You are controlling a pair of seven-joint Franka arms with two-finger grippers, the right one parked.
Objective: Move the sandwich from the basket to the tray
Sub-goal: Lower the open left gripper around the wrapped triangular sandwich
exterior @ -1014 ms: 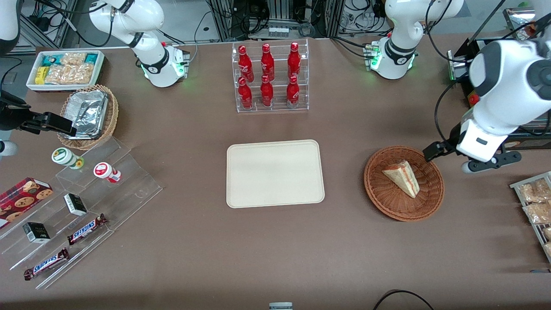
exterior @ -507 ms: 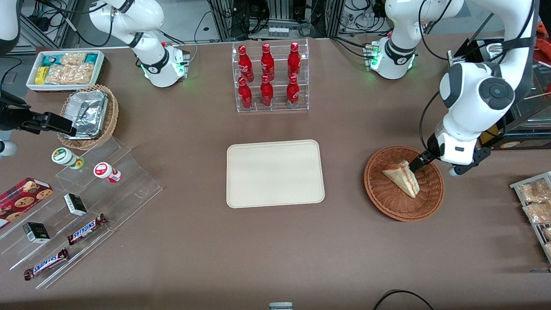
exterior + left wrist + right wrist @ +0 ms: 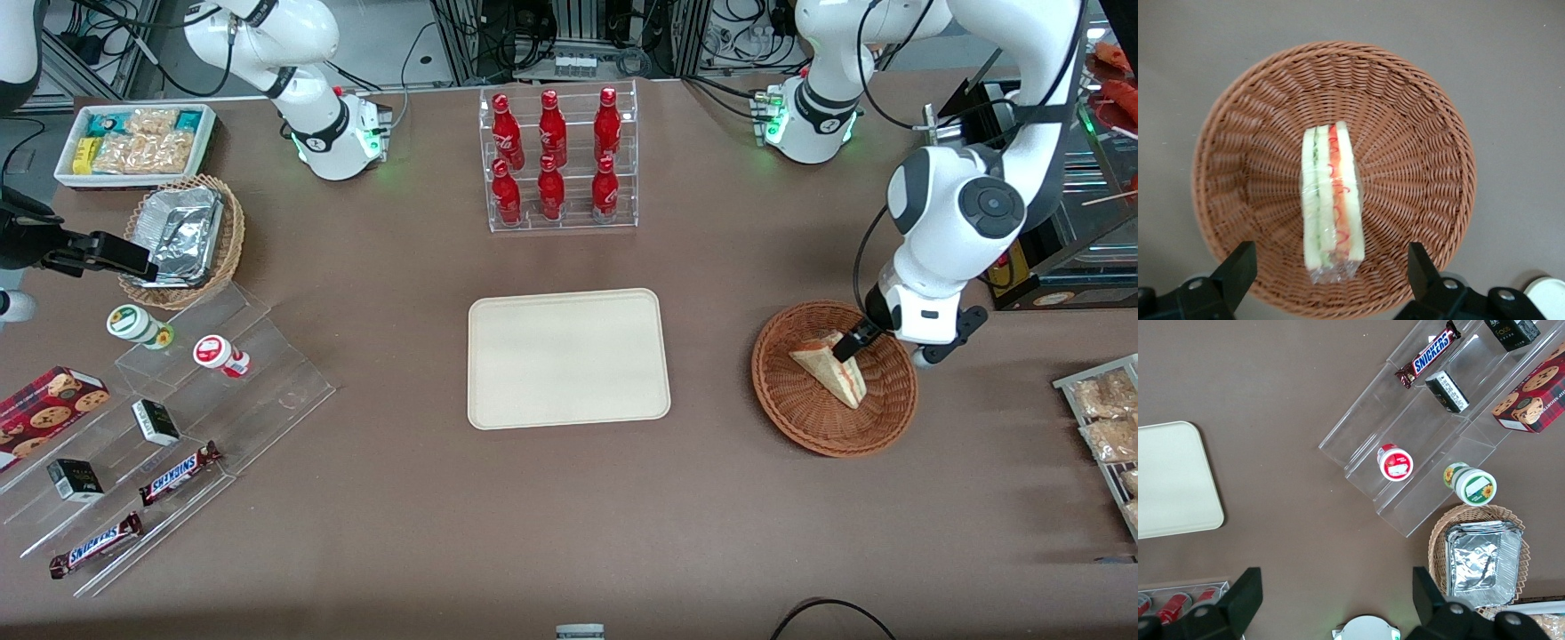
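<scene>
The sandwich (image 3: 831,366), a wrapped pale wedge with a pink-red and green filling stripe, lies in the reddish-brown wicker basket (image 3: 782,409) toward the working arm's end of the table. My left arm's gripper (image 3: 849,345) hangs well above the basket, over the sandwich's thick end. In the left wrist view the gripper (image 3: 1330,267) is open, its black fingers (image 3: 1238,263) standing wide apart on either side of the sandwich (image 3: 1331,200), not touching it, with the basket (image 3: 1431,133) below. The cream-beige tray (image 3: 569,358) lies empty at the table's middle and also shows in the right wrist view (image 3: 1171,480).
A clear rack of red bottles (image 3: 558,160) stands farther from the camera than the tray. Snack packs (image 3: 1107,418) lie at the working arm's table end. Acrylic steps with snacks (image 3: 178,400), a foil-lined tan basket (image 3: 182,236) and a white bin (image 3: 133,142) lie toward the parked arm's end.
My left arm has come down almost straight over the basket; its gripper has stayed open. The sandwich has not moved.
</scene>
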